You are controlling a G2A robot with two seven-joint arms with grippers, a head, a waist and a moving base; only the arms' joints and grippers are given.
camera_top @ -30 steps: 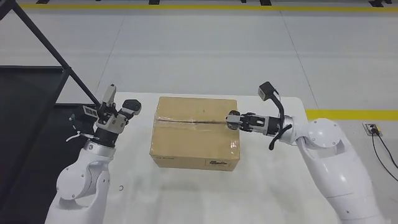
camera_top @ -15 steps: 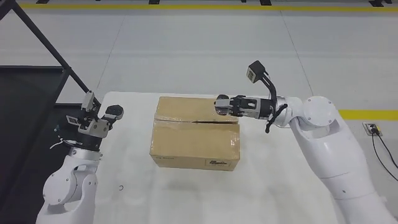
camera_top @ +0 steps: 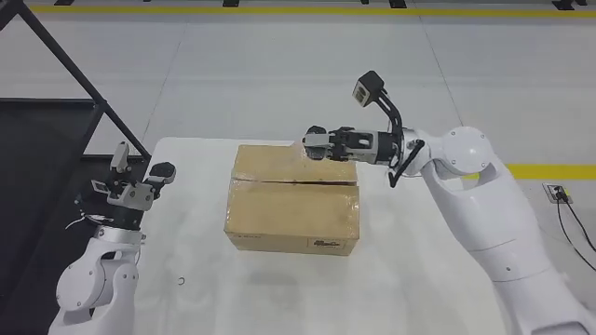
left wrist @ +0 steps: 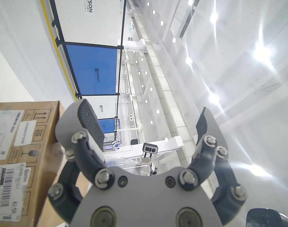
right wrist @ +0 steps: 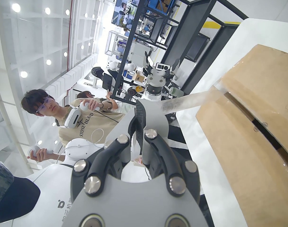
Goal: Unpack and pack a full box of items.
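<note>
While it rests flat near the middle of the white table (camera_top: 410, 270), the cardboard box (camera_top: 292, 207) has its two top flaps (camera_top: 294, 165) lying down, with a dark seam (camera_top: 293, 182) running across between them. In the right wrist view the seam shows as a narrow open gap between the flap edges.

Right gripper (camera_top: 311, 143): positioned above the far edge of the box, over the far flap. Its fingers (right wrist: 139, 109) are pressed together and pinch one end of a strip of clear tape (right wrist: 181, 102). The strip runs taut from the fingertips to the box top (right wrist: 252, 142), where its other end meets the cardboard at the end of the seam. Whether that end is stuck down cannot be determined.

Left gripper (camera_top: 140, 166): positioned at the left edge of the table, well apart from the box and clear of it. It points upward, towards the ceiling. Its jaws stand wide apart, both ribbed pads (left wrist: 90, 121) exposed, nothing between them. One labelled side of the box (left wrist: 21, 142) shows beside this gripper in the left wrist view.
</note>
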